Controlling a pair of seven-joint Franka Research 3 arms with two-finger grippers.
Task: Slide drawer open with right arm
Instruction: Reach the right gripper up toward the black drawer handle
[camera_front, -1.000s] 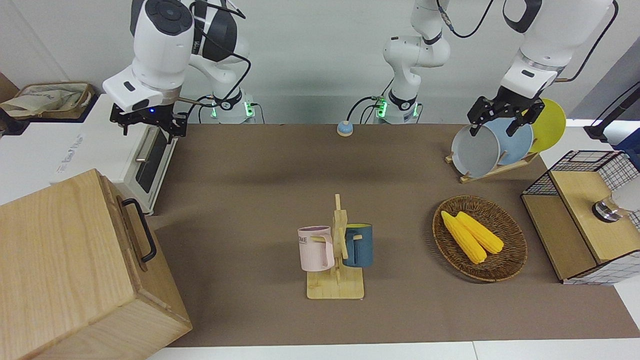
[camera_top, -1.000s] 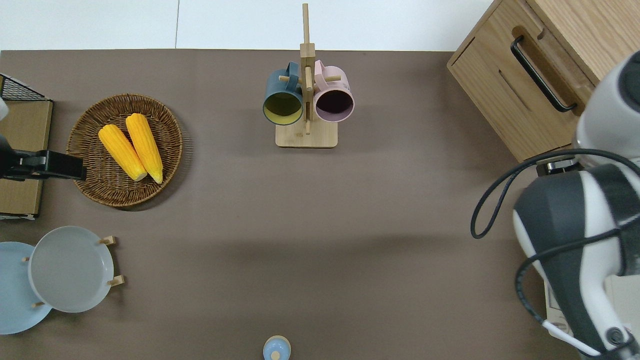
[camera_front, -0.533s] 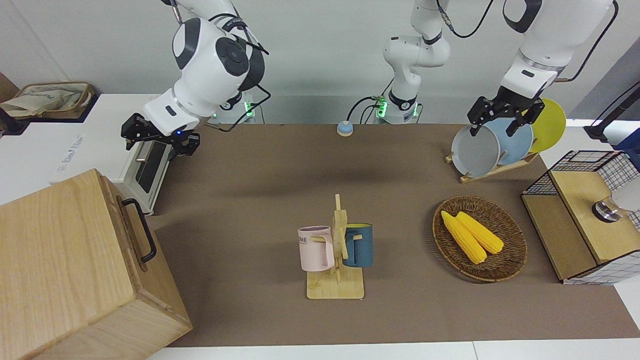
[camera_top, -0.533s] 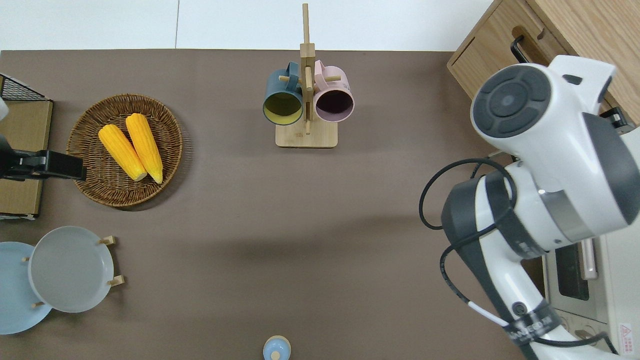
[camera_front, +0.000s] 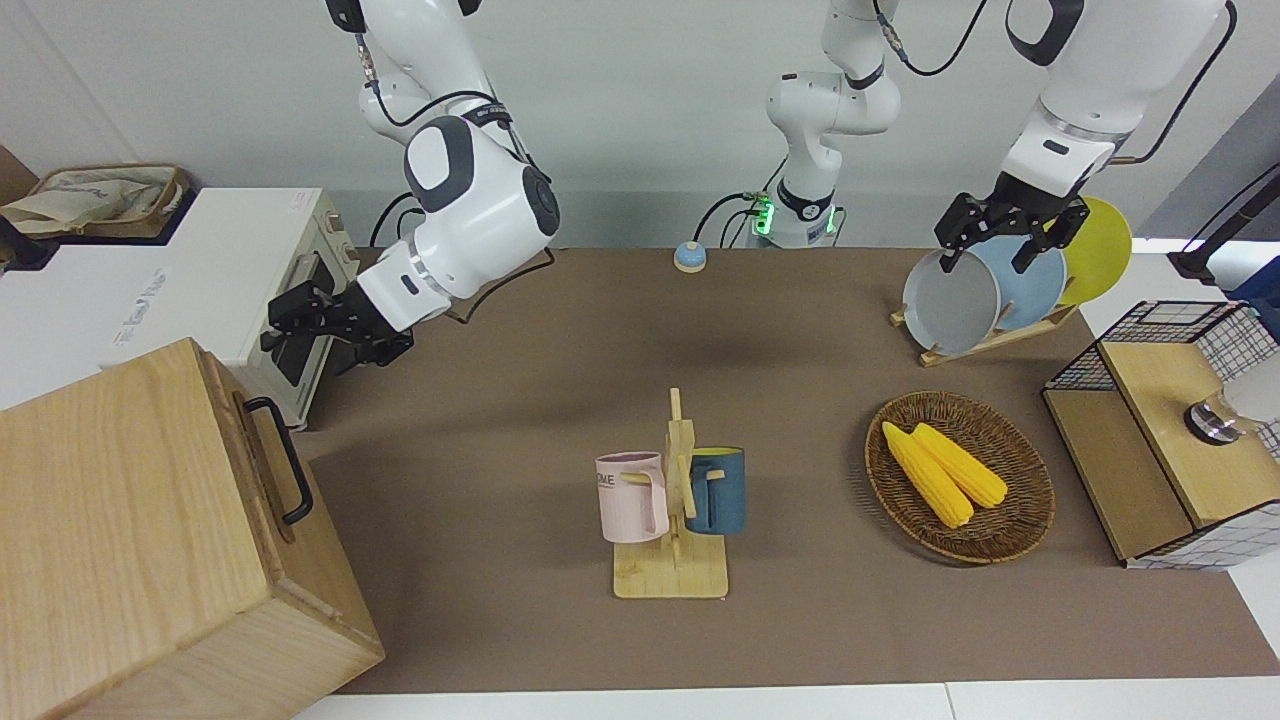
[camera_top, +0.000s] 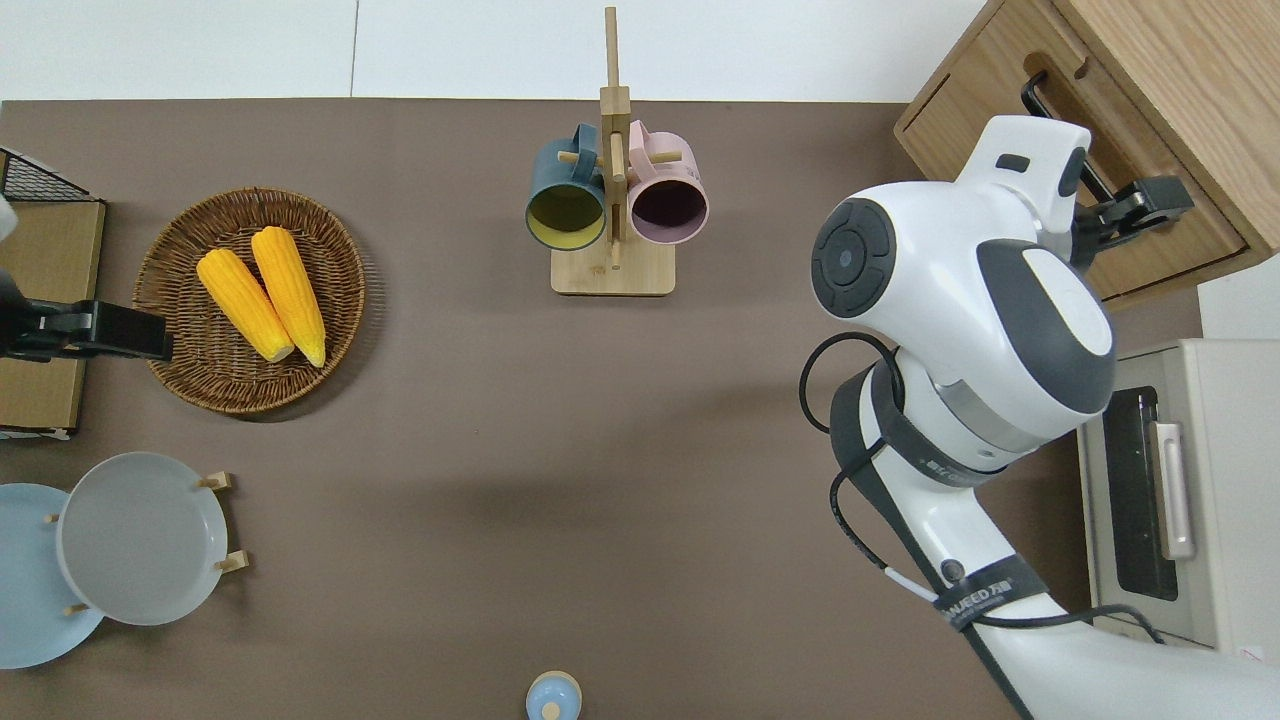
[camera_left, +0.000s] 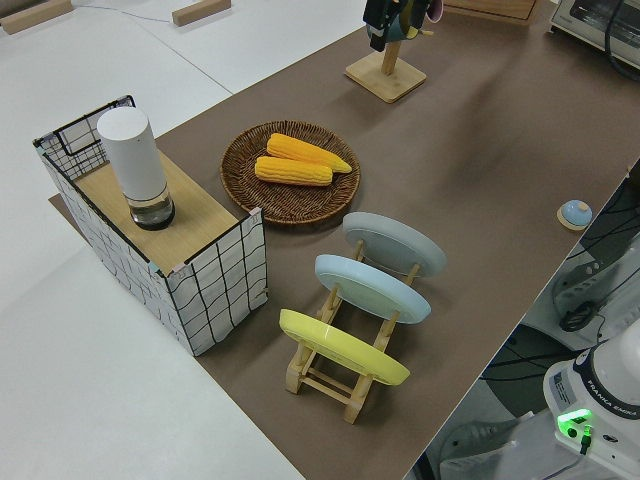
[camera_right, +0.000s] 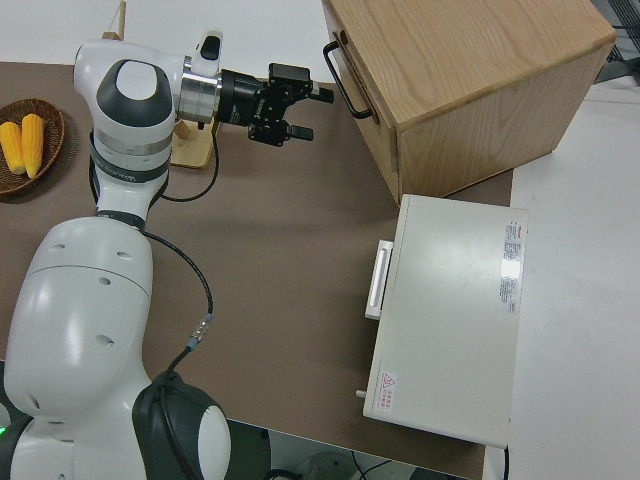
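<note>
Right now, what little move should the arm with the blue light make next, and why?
Probably ease the right tool forward onto the black handle. It looks open and aimed at the handle but apart from it, and the drawer looks shut. The left arm is parked.

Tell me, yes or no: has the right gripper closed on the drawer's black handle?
No. In the right side view the right gripper hangs open just short of the drawer's handle, fingers apart and not touching it.
</note>
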